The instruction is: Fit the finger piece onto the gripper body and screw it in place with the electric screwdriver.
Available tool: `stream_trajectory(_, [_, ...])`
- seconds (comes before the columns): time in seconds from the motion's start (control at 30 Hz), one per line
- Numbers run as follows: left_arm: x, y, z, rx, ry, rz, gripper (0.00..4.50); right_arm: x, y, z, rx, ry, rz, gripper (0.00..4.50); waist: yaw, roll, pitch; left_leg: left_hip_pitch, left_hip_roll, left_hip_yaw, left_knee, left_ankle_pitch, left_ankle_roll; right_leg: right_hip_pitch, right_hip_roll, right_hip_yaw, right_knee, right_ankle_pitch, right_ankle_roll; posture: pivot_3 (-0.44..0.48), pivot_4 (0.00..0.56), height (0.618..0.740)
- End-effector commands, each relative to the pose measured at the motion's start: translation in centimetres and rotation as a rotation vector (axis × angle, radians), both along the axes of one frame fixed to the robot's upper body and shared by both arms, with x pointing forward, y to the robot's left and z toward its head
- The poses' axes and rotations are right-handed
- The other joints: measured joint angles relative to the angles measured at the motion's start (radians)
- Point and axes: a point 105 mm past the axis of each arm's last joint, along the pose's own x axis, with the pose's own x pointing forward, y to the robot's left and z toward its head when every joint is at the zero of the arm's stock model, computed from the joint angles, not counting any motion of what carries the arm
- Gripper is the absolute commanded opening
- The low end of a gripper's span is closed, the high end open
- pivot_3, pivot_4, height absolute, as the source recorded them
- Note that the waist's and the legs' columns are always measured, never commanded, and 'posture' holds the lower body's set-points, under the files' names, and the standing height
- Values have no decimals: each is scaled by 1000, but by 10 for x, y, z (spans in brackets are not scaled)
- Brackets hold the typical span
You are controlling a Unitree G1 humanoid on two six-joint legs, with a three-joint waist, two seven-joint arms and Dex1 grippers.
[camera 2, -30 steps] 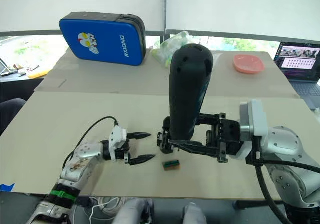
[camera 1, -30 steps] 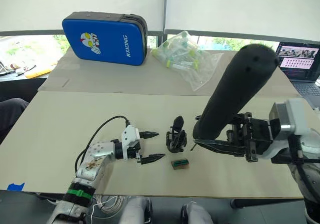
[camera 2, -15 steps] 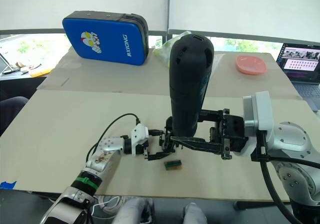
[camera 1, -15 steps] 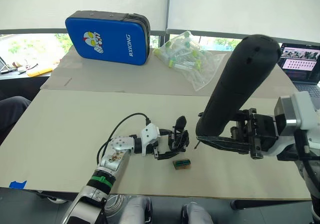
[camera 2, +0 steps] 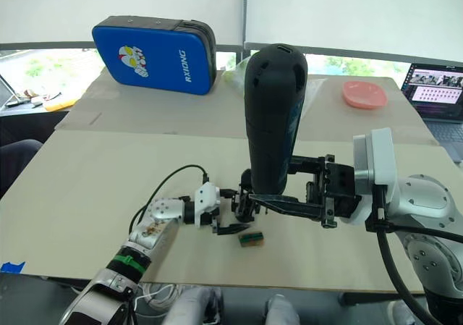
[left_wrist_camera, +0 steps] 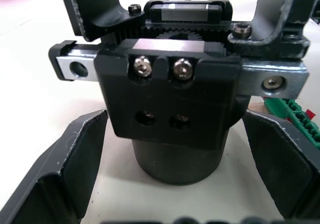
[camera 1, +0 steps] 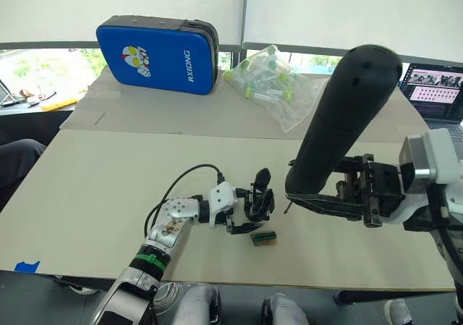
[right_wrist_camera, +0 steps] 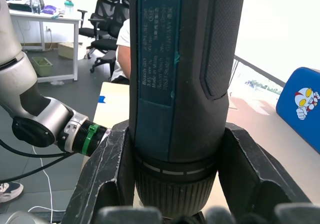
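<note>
While my right gripper point(camera 2: 289, 205) is clenched around the electric screwdriver point(camera 2: 273, 115), holding its thick black body nearly upright above the table point(camera 1: 87, 195), my left gripper point(camera 1: 246, 218) reaches toward the gripper body point(camera 1: 259, 202) with its fingers spread apart. In my left wrist view the two black fingers point(left_wrist_camera: 65, 174) sit on either side of the gripper body's round base without pressing on it. The gripper body stands on the table near the front edge, one black finger pointing up, its metal rail and two screws facing my left wrist.

Just beside the gripper body, toward the front edge, lies a small green-and-brown block point(camera 1: 263, 238). I cannot tell where the finger piece is.

Farther back, a blue zippered case point(camera 1: 155, 53) stands closed on its edge, a cartoon figure printed on its side. Next to it, a clear plastic bag point(camera 1: 271, 86) holds many small tubes with green caps. A pink dish point(camera 2: 359, 93) sits behind on the right, near a laptop point(camera 1: 432, 86).
</note>
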Motion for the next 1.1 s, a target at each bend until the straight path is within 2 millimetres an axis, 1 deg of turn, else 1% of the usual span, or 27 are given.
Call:
stream_trajectory(0.03, [-4,-4,-17,55,37,-13,3203,-8,-1,12,7,-60,3,1907,0,0,0,0,0,0,0,0,0,0,0,0,0,0,0,0,150,740])
stream_trajectory(0.1, [-4,-3,-17,62,32,-19,2365,-8,-2,11,6,-58,0,1907,1,0,0,0,0,0,0,0,0,0,0,0,0,0,0,0,150,740])
stream_trajectory(0.13, [-3,-2,-17,69,27,-25,2314,-8,-2,11,4,-58,-2,1907,1,0,0,0,0,0,0,0,0,0,0,0,0,0,0,0,150,740])
stream_trajectory(0.27, [8,1,-10,84,5,-60,2315,-10,-4,9,0,-53,-8,1907,6,0,0,0,0,0,1,0,0,0,-1,0,0,0,0,0,150,740])
stream_trajectory(0.43, [11,4,-8,153,31,-191,2315,-13,-7,6,-8,-36,-12,1907,0,0,0,-2,-1,0,2,-1,1,0,0,0,-1,-1,-2,0,150,740])
stream_trajectory(0.53, [18,4,-7,165,33,-198,2315,-13,-8,5,-10,-32,-19,1907,-4,0,0,-2,-1,0,2,-1,2,0,0,0,-1,2,3,0,150,740])
stream_trajectory(0.57, [19,4,-8,172,32,-207,2315,-13,-9,5,-10,-31,-21,1907,-3,0,0,-2,-1,0,2,1,5,0,0,0,-1,2,3,0,150,740])
stream_trajectory(0.63, [20,4,-10,187,31,-218,2315,-14,-9,4,-12,-30,-23,1907,-3,-1,0,-2,-1,0,2,3,9,0,0,0,-1,2,3,0,150,740])
stream_trajectory(0.8, [23,7,-12,178,62,-205,2315,-15,-10,2,-13,-30,-29,1907,-4,-1,0,-2,-1,0,2,2,8,0,0,0,-3,1,2,0,150,740])
stream_trajectory(0.87, [25,8,-11,172,51,-188,3368,-15,-11,2,-11,-30,-30,1907,-5,-1,0,-2,-1,0,2,0,5,0,0,0,-3,1,2,0,150,740])
stream_trajectory(0.9, [25,9,-12,170,54,-182,3753,-15,-11,2,-11,-29,-30,1907,-6,-1,0,-2,-1,0,2,1,5,0,0,0,-3,2,2,0,150,740])
stream_trajectory(0.93, [25,11,-11,166,46,-176,4288,-15,-11,1,-9,-29,-30,1907,-6,-1,0,-2,0,0,2,1,5,0,0,0,-2,2,2,0,150,740])
stream_trajectory(0.97, [26,12,-10,158,42,-169,4470,-15,-10,1,-8,-28,-30,1907,-7,-1,0,-2,0,0,2,1,5,0,0,0,-2,2,2,0,150,740])
stream_trajectory(1.1, [29,27,-1,74,-4,-83,4470,-16,-10,1,-4,-28,-29,1907,-13,-1,0,-2,0,0,2,1,6,0,0,0,-1,2,3,0,150,740])
